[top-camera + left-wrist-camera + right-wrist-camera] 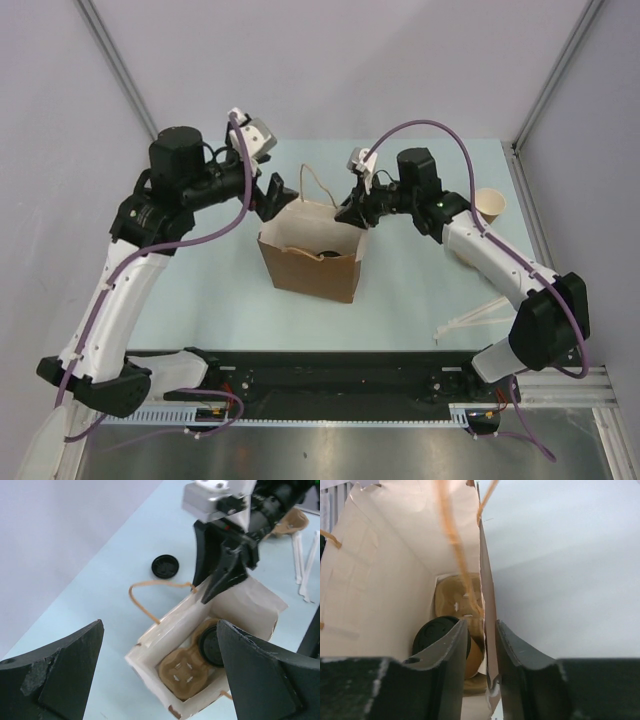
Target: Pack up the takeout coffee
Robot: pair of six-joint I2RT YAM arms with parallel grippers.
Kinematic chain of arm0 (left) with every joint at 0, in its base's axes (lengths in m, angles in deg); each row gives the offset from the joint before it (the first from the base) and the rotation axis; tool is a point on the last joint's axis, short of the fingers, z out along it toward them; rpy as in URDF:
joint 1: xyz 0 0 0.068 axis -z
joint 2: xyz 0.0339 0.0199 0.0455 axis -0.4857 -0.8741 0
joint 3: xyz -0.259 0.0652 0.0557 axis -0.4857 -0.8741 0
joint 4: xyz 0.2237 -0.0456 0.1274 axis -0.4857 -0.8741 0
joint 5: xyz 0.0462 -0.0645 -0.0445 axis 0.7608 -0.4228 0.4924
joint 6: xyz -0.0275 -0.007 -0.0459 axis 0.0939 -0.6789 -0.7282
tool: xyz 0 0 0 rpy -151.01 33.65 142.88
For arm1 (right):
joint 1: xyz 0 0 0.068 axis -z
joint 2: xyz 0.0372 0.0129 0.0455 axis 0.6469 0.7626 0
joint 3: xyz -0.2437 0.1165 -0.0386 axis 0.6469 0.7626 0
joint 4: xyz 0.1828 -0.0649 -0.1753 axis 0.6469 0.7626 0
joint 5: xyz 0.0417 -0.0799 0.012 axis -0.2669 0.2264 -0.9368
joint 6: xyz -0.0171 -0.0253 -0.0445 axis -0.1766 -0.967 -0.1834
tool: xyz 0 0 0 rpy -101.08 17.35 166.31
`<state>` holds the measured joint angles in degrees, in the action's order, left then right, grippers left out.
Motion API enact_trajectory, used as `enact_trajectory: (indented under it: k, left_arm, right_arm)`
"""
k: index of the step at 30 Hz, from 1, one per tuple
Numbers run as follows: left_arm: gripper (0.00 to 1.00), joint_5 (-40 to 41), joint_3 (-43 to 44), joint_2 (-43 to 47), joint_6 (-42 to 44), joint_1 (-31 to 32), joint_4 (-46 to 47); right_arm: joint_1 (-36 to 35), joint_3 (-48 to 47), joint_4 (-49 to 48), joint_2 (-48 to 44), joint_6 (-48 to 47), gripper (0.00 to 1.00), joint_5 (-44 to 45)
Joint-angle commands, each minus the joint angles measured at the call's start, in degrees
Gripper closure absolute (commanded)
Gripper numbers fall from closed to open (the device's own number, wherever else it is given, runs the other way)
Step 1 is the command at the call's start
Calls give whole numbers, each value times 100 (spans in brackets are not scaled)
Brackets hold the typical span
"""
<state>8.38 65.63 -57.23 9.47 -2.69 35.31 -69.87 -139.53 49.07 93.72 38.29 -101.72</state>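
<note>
**Right hand astride the bag wall, coffee straight below it**

My right gripper [481, 625] sits at the rim of the paper bag [310, 272]. Its fingers are a little apart, and the bag's back wall runs up between them. I can see a gap beside the paper, so I read the hold as loose, not a pinch, and nothing else is in it.

Just below, inside that wall, the takeout coffee [439, 636] stands upright in the carrier tray [182, 672] on the bag floor. Its lid is up and its long axis is vertical, roughly across my fingers. So the cup lies down and a little to the inner side of the right hand, which is plainly the nearer arm. Beyond the cup, the tray's second pocket holds no cup.

Across the bag mouth, the left gripper [160, 624] hangs spread wide above the left rim, holding nothing.

The right wrist camera shows me the wall between the fingers, which the arm hides in the overhead view. The left wrist camera shows a loose lid [165, 566] on the table [200, 300] beyond the bag, and I cannot find it overhead. The overhead view shows most clearly an open cup [490, 205] standing far right, well apart from the bag. I judge the lid and cup may be a second coffee not yet packed.
</note>
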Motion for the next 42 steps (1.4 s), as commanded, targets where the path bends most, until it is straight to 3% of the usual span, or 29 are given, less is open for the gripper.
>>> enact_trajectory:
  k: [1, 7, 10, 13, 18, 24, 28, 32, 36, 42]
  left_arm:
    - [0, -162, 170, 67, -300, -422, -105]
    - [0, -398, 275, -82, -431, -1098, -157]
    - [1, -627, 380, -169, -536, -1380, -192]
    - [0, -689, 539, -231, -615, -1556, -280]
    - [0, -767, 504, -152, -809, -1881, -193]
    - [0, -1058, 47, -161, -1178, -2233, -87]
    - [1, -1041, -313, -170, -1205, -2259, -52]
    - [1, -926, -682, -21, -1152, -2277, 54]
    - [0, -882, -893, 129, -1047, -2285, 19]
    - [0, -952, -1017, 173, -1046, -2285, -43]
  right_arm:
    - [-23, -400, -166, -6, 23, 56, 79]
    - [29, -892, 97, -77, 85, 29, 97]
    - [64, -1173, 299, -261, 85, 21, 88]
    - [205, -1524, 685, -542, -12, 16, 62]
    - [914, -1956, 2195, -1174, -468, 15, -114]
    - [2005, -1597, 5024, -2220, -2469, 23, -88]
    - [2226, -579, 6615, -2739, -3859, 30, 867]
    - [2358, 538, 6935, -2977, -4545, 40, 1809]
    - [2630, 1968, 6602, -3118, -4976, 54, 2879]
    - [3596, 3079, 5670, -3110, -5724, 60, 3629]
